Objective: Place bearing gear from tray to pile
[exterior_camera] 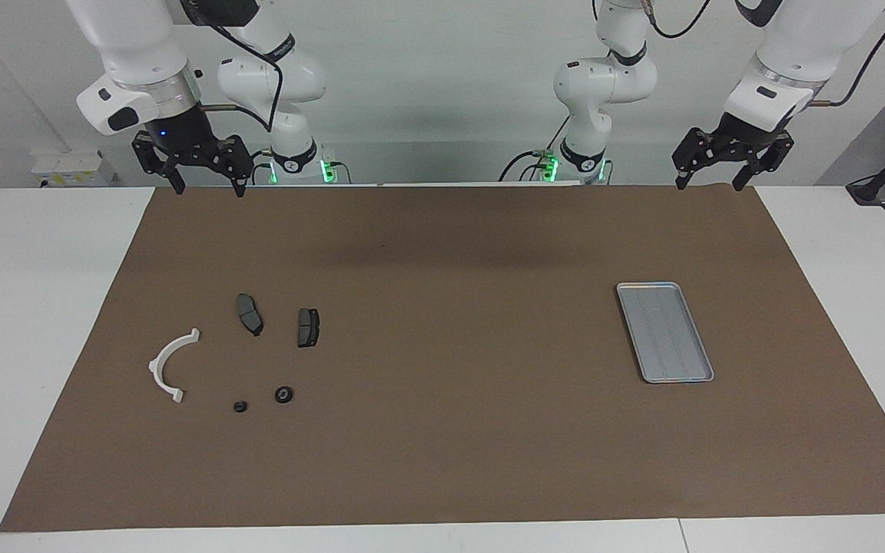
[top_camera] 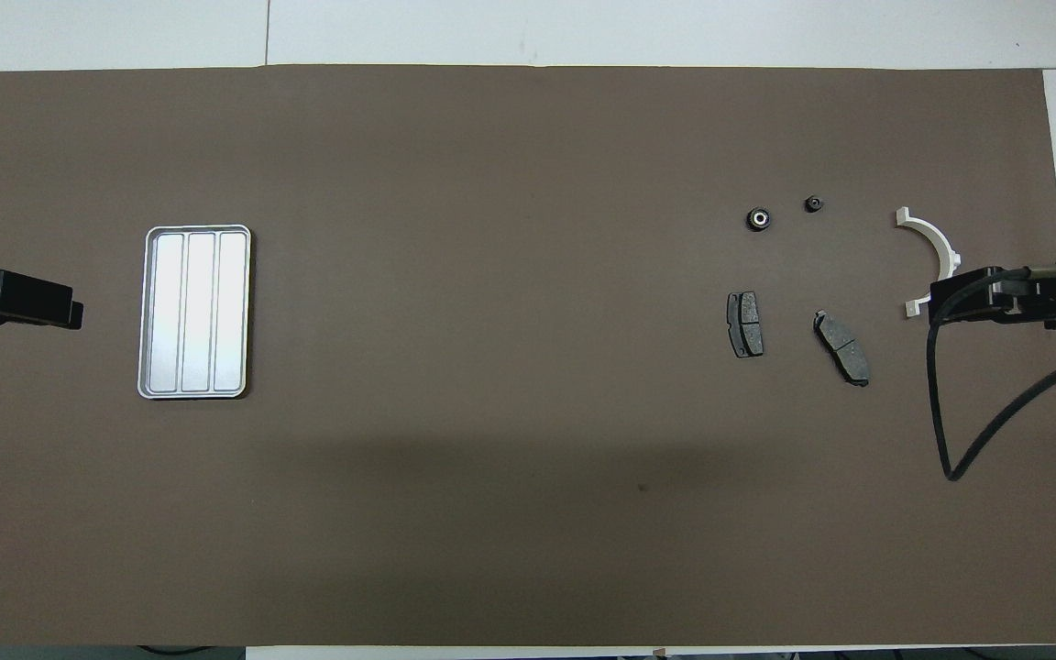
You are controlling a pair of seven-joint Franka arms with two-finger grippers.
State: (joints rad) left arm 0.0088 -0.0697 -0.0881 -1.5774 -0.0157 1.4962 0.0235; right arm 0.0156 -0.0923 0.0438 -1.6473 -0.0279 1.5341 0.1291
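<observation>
The silver tray [exterior_camera: 664, 332] [top_camera: 195, 312] lies on the brown mat toward the left arm's end, with nothing in it. The pile lies toward the right arm's end: a white half-ring bracket [exterior_camera: 169, 365] [top_camera: 933, 244] and two dark pads [exterior_camera: 250, 313] [exterior_camera: 307, 327]. Beside them, farther from the robots, sits the bearing gear [exterior_camera: 283, 395] [top_camera: 758, 218], black and round with a pale centre, next to a smaller black round part [exterior_camera: 240, 406] [top_camera: 814, 203]. My right gripper [exterior_camera: 209, 188] [top_camera: 933, 306] hangs open and high near the robots' edge of the mat. My left gripper [exterior_camera: 710, 185] [top_camera: 70, 312] waits open, equally high.
The brown mat [exterior_camera: 442, 461] covers most of the white table [exterior_camera: 28, 307]. A black cable [top_camera: 959, 440] loops down from the right wrist in the overhead view. In that view the raised right gripper overlaps one end of the white bracket.
</observation>
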